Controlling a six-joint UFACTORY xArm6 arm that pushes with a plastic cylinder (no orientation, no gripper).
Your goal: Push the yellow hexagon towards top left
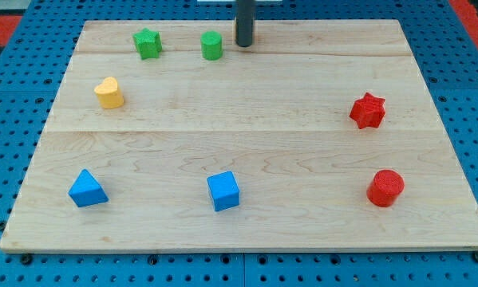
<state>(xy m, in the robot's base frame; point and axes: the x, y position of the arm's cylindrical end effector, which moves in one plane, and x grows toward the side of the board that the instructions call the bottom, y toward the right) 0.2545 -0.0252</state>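
One yellow block (108, 92) lies at the view's left, in the upper half of the wooden board (262, 127); its outline looks more like a heart than a hexagon. My tip (244, 45) stands near the board's top edge, a little left of centre. It is far to the right of the yellow heart and slightly above it, not touching it. A green cylinder (212, 45) sits just left of my tip, with a small gap between them.
A green star (148, 43) lies at the top left, above and right of the yellow heart. A red star (368, 110) and a red cylinder (385, 188) are at the right. A blue cube (223, 191) and a blue triangle (87, 189) lie near the bottom.
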